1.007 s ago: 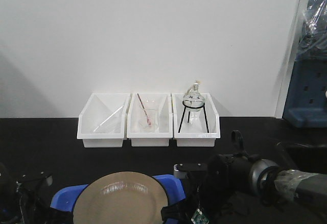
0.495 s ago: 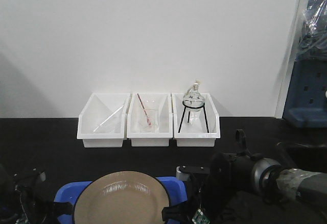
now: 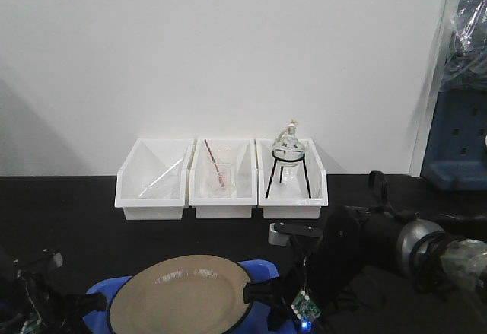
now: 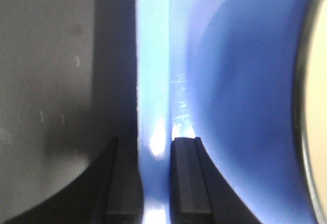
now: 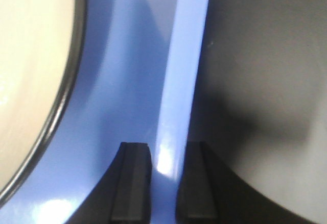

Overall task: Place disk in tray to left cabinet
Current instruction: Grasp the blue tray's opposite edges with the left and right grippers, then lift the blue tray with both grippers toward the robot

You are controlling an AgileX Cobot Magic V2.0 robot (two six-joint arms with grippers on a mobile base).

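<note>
Closest in, the left jaws are clamped on the tray (image 4: 153, 55). Their black pads (image 4: 185, 178) sit one on each side of its raised light-blue left rim. The right jaws are clamped the same way, pads (image 5: 134, 183) pinching the right rim of the tray (image 5: 190, 55).

The disk (image 3: 179, 294) lies in the tray (image 3: 262, 269) between the two grips. It touches neither set of jaws, and a band of blue floor separates its black edge from each rim. Its glossy tan face shows at the right edge of the left wrist view (image 4: 316, 106) and on the left of the right wrist view (image 5: 30, 81).

Whether the tray rests on the black surface (image 3: 76, 205) or hangs above it I cannot tell.

Farther back, three white bins (image 3: 222, 193) stand side by side against the white wall (image 3: 228, 45). They hold a glass rod (image 3: 163, 178), a beaker (image 3: 219, 176) and a round flask (image 3: 288, 148) on a black tripod. A blue unit (image 3: 456, 144) stands at far right.
</note>
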